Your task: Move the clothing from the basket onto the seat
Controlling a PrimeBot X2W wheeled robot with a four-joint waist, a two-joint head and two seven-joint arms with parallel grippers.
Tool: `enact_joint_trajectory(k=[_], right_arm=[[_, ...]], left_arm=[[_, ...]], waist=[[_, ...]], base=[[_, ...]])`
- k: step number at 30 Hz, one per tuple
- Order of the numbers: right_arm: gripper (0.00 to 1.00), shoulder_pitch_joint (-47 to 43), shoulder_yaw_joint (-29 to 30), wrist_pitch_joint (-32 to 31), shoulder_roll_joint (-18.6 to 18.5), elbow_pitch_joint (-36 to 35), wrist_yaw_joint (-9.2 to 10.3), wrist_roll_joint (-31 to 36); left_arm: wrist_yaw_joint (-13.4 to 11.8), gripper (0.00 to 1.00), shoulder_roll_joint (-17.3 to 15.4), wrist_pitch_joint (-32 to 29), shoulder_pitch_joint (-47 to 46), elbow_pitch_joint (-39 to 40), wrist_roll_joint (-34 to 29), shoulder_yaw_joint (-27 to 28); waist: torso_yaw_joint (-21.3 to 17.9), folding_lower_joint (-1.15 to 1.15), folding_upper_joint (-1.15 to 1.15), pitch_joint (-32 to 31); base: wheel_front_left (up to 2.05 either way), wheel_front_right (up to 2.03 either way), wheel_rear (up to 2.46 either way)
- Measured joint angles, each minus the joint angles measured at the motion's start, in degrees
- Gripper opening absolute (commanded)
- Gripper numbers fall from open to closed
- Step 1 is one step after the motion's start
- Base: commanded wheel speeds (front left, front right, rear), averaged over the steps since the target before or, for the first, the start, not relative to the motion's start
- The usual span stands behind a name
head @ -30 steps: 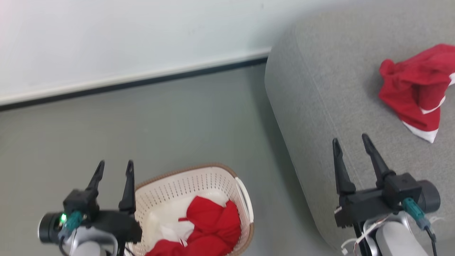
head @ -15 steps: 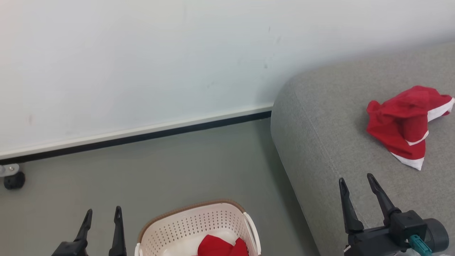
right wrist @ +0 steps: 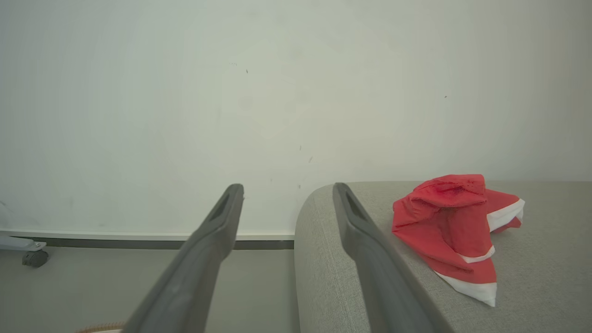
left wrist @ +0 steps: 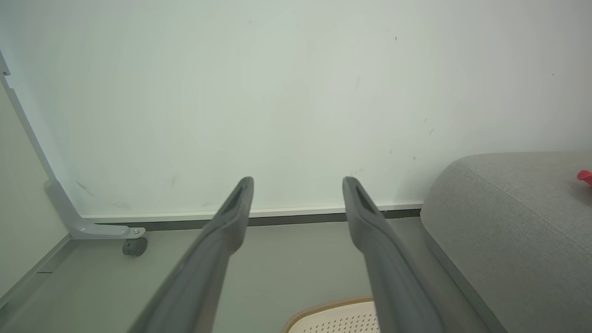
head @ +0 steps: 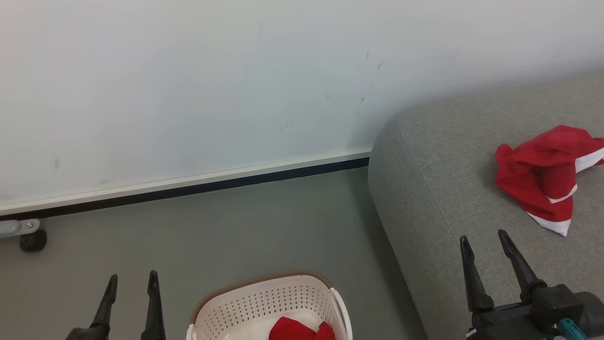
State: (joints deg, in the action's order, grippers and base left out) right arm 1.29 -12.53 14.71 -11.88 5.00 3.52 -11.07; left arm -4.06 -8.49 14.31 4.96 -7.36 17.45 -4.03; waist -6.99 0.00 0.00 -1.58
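Note:
A crumpled red garment with white trim (head: pixel 542 184) lies on the grey sofa seat (head: pixel 448 189), also seen as red clothing (right wrist: pixel 455 231) on the seat (right wrist: pixel 545 277) in the right wrist view. The cream basket (head: pixel 269 302) with brown rim stands on the floor at the bottom middle, with more red clothing (head: pixel 299 329) inside, mostly cut off. My left gripper (head: pixel 132 279) is open and empty, left of the basket. My right gripper (head: pixel 486 238) is open and empty over the sofa's near edge, short of the red garment. The basket rim (left wrist: pixel 333 307) peeks below the left fingers (left wrist: pixel 231 217).
A pale wall (head: pixel 188 94) with a dark baseboard (head: pixel 188 189) runs behind the grey floor (head: pixel 236 231). A grey frame leg on a black caster (head: pixel 30 240) sits at the far left by the wall, and as a caster (left wrist: pixel 135 246) in the left wrist view.
The head view has tilted up, so the basket and both grippers sit lower and more wall shows. Both grippers stay open and empty. The clothing has not moved.

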Motion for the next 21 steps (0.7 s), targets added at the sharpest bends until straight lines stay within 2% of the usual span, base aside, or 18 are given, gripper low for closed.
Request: enact_joint_trajectory(k=[15,21], right_arm=[[1.00,1.0,0.1,-0.3,0.3,-3.2,0.09,0.0],[1.00,3.3,0.6,-0.5,0.2,-4.7,0.36,0.0]], left_arm=[[-0.2,1.00,-1.2,0.0,-0.1,3.5,-0.6,0.9],[0.5,1.00,-1.9,-1.2,-3.2,3.6,-1.5,-1.0]], waist=[[1.2,0.00,0.00,3.5],[1.3,0.01,0.00,6.7]], base=[[0.00,0.00,0.00],[0.00,0.00,0.00]])
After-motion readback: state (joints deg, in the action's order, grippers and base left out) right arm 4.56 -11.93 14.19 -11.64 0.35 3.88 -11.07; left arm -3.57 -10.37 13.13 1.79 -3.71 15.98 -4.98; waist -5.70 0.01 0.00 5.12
